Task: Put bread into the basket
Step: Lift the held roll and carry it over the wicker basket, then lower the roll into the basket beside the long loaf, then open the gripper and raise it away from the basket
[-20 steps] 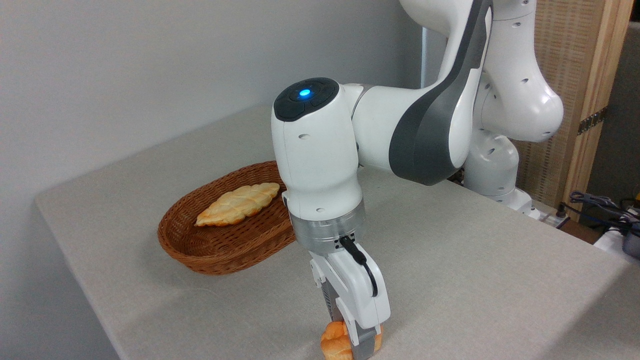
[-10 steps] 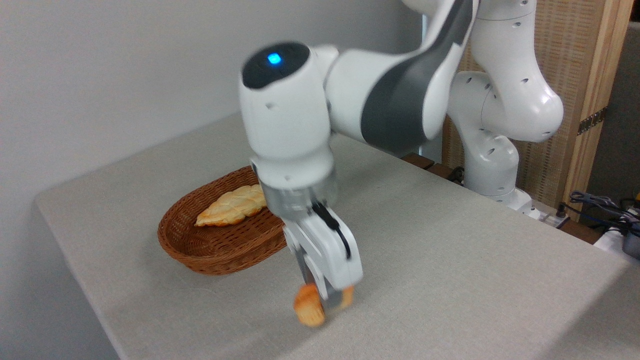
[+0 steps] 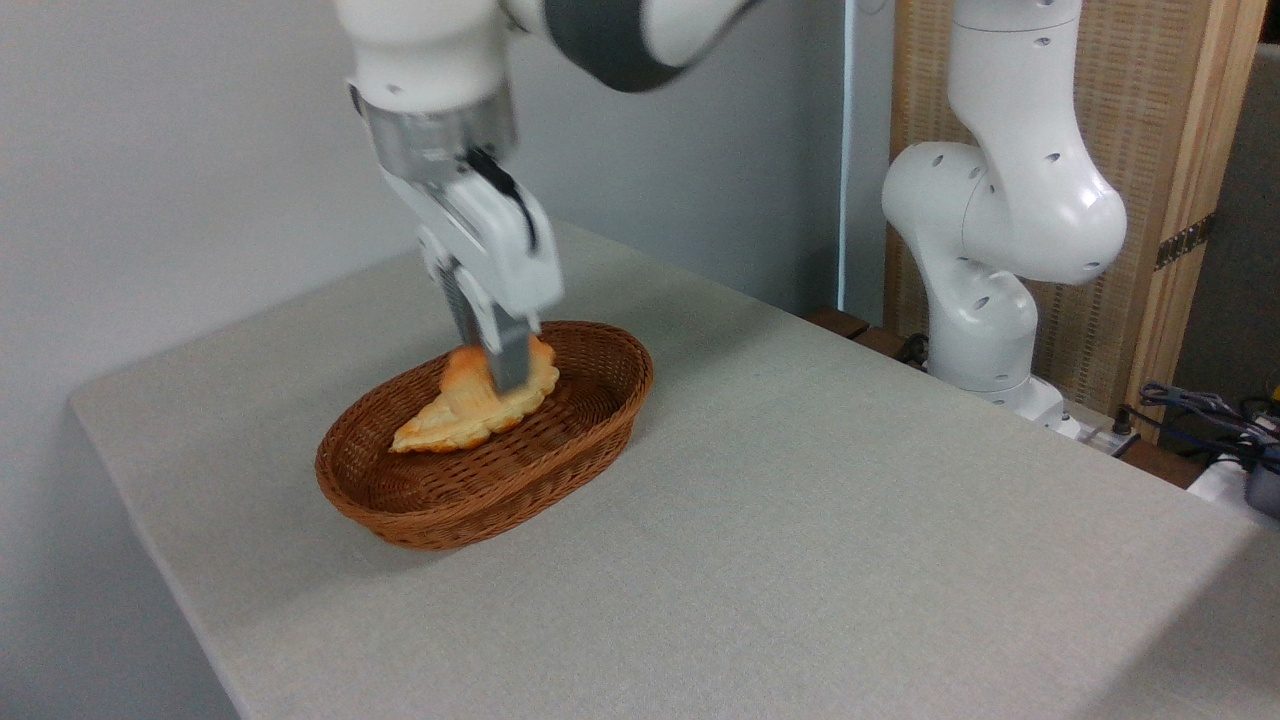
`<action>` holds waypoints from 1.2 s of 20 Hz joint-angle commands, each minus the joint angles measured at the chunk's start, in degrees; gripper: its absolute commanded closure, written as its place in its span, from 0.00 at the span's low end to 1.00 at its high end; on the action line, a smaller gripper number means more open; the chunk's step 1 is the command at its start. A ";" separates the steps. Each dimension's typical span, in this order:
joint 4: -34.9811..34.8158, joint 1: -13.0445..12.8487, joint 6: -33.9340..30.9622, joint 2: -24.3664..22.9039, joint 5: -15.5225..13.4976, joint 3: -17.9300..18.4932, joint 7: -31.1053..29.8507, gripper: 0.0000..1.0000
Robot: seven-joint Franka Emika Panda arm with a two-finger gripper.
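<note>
Camera view, bread (image 3: 468, 368) half hidden behind jaws, over basket (image 3: 600, 420)

The setting looks like a robotics lab or test room rather than a home. A white industrial arm (image 3: 1000, 200) is mounted at the table's three o'clock edge, beside a plain grey-clothed table (image 3: 800, 520) set against a bare grey wall (image 3: 180, 150). Loose cables and a power strip (image 3: 1180, 420) lie at four o'clock, and a woven wood-framed screen (image 3: 1170, 130) stands behind at two o'clock.
</note>
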 commanded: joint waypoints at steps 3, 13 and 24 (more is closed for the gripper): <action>-1.35 -0.12 4.00 0.85 1.04 -6.06 -5.19 0.16; -8.38 -0.21 16.93 3.76 2.62 -8.52 -4.49 0.00; -4.01 0.06 7.56 -1.43 4.21 -4.31 -4.49 0.00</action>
